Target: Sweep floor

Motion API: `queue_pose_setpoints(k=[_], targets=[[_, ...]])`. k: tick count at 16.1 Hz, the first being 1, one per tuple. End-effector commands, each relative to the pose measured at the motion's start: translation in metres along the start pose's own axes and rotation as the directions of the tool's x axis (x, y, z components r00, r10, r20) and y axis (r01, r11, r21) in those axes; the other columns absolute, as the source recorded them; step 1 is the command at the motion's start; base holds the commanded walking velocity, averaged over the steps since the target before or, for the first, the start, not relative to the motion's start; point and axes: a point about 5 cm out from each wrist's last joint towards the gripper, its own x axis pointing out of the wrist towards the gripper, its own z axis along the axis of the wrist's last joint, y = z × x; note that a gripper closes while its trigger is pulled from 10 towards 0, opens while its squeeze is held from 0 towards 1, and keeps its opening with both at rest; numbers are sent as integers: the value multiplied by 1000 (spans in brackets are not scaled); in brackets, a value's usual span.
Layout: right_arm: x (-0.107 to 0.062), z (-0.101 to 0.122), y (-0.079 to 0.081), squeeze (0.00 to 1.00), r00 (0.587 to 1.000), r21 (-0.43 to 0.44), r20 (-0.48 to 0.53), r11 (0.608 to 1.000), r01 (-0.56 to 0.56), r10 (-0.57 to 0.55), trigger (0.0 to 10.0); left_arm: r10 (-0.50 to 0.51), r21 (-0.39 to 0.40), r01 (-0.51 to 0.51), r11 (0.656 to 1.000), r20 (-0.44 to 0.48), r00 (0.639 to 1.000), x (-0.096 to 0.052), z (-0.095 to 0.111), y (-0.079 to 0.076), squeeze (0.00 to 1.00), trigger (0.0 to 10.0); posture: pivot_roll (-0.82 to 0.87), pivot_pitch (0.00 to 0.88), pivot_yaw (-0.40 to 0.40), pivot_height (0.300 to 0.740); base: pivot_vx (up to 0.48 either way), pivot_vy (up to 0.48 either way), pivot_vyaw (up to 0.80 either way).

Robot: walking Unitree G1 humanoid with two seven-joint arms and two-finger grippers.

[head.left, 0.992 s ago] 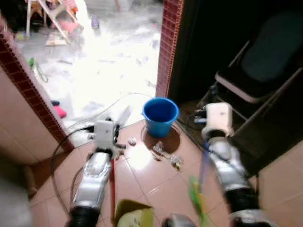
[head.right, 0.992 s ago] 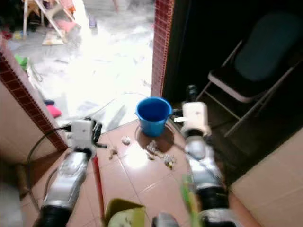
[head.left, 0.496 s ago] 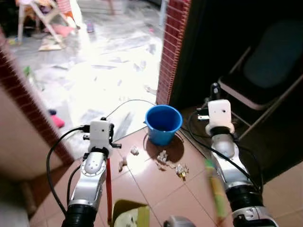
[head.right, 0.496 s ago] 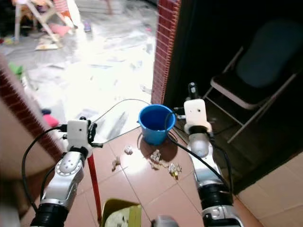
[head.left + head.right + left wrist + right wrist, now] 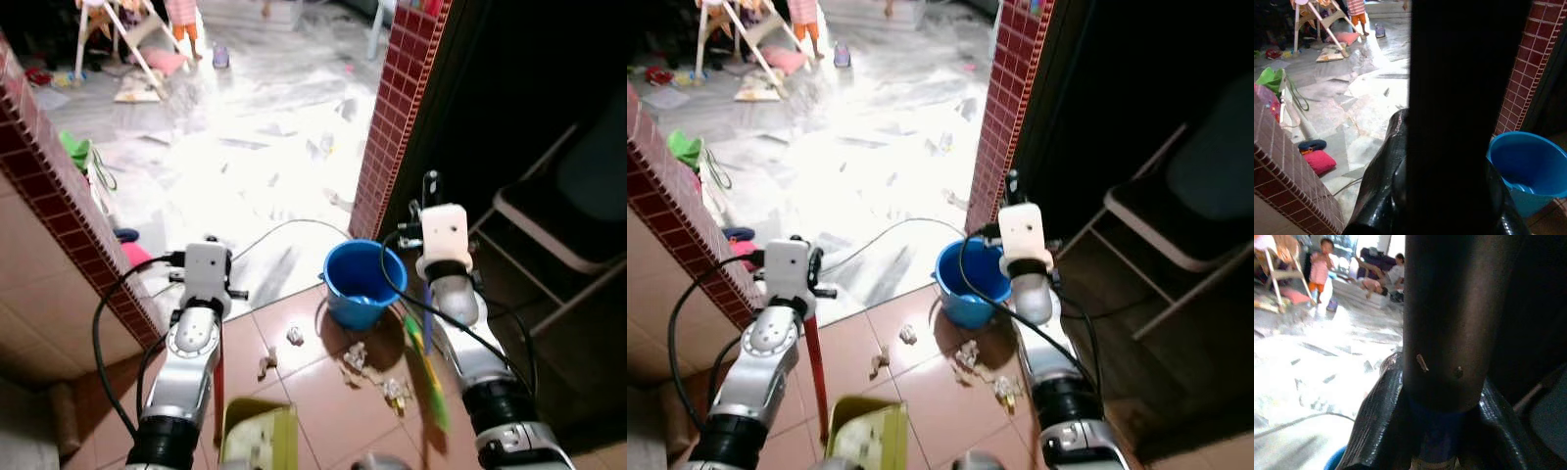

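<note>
— What's changed?
— Broom (image 5: 427, 364) now slants right of the blue bucket (image 5: 361, 282).
— Grips?
— Left gripper (image 5: 1449, 161) clamps the dustpan (image 5: 257, 435) handle; right gripper (image 5: 1442, 401) clamps the broom. Litter (image 5: 355, 356) lies at the bucket's six o'clock.

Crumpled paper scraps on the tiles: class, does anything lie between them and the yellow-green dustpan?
Nothing visible does. The paper scraps lie on bare tiles beside the blue bucket, and the yellow-green dustpan sits nearer the robot with open floor between. The bucket stands beyond the scraps, outside that path.
</note>
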Motion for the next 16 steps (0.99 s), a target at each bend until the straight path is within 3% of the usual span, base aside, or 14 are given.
queue_pose_setpoints(k=[1, 8, 10, 12, 16], targets=[[4, 5, -6, 0, 1000, -19, 27, 1000, 8, -8, 10000, -37, -45, 37, 998, -1, 999, -3, -1, -11, 0, 10000, -44, 0, -3, 740, 0, 0, 0], [3, -3, -3, 0, 1000, -5, -20, 1000, -9, 9, 10000, -20, -2, 20, 1000, -29, 999, -6, -7, -4, 0, 10000, -37, 0, -7, 740, 0, 0, 0], [2, -1, 12, 0, 992, 144, -15, 982, -120, 123, 10000, 74, 9, -74, 997, -35, 997, 1, -5, 5, 0, 10000, -41, 0, 0, 740, 0, 0, 0], [0, 1, 23, 0, 980, 218, -7, 957, -194, 200, 10000, 176, -12, -176, 984, -22, 984, 7, -3, 16, 0, 10000, -37, 0, -1, 740, 0, 0, 0], [-2, -2, 27, 0, 966, 206, -24, 947, -246, 256, 10000, 387, -40, -386, 922, 29, 922, 11, 4, 36, 0, 10000, -41, 0, -18, 740, 0, 0, 0]])
